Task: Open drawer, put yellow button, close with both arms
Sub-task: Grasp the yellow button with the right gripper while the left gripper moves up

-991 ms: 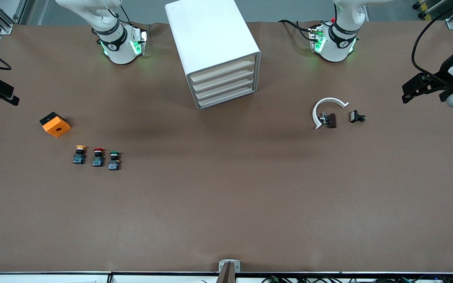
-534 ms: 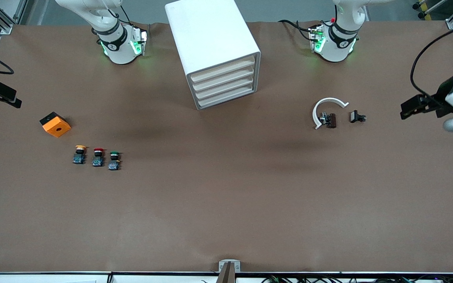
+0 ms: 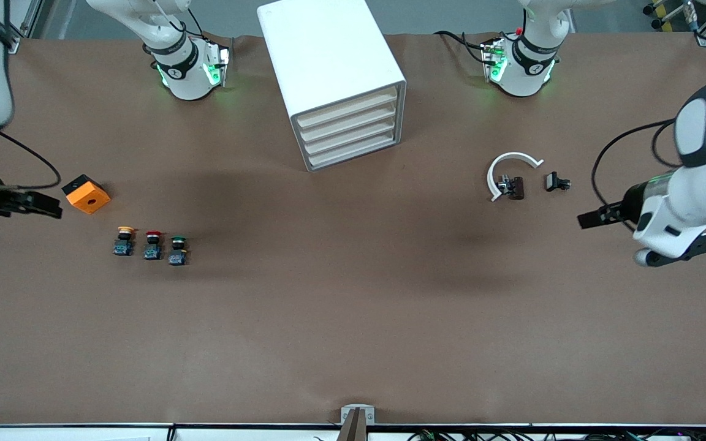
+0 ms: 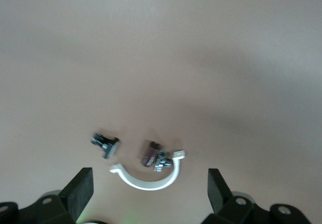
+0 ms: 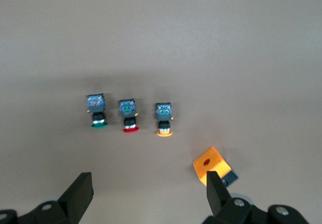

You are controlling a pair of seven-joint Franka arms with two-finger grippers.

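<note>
The small yellow button (image 3: 124,239) with a blue-grey base stands in a row of three buttons, beside the red one (image 3: 152,244) and green one (image 3: 177,250), toward the right arm's end. One orange block (image 3: 86,194) sits farther back. The white cabinet's (image 3: 328,67) four drawers are shut, top drawer (image 3: 348,111) included. The right gripper (image 5: 146,196) hangs wide open over the buttons; the left gripper (image 4: 149,191) hangs wide open over the bare table near one white curved clip (image 3: 507,171).

The front view looks down from high above the counter (image 3: 353,318) and faces the two arm bases, so it takes in the whole scene. The left wrist view looks down from well above the white curved piece (image 4: 148,177), which the front view also shows (image 3: 508,166). The right wrist view looks down from well above the three buttons and the orange block (image 5: 215,167), also seen in the front view (image 3: 86,194).
</note>
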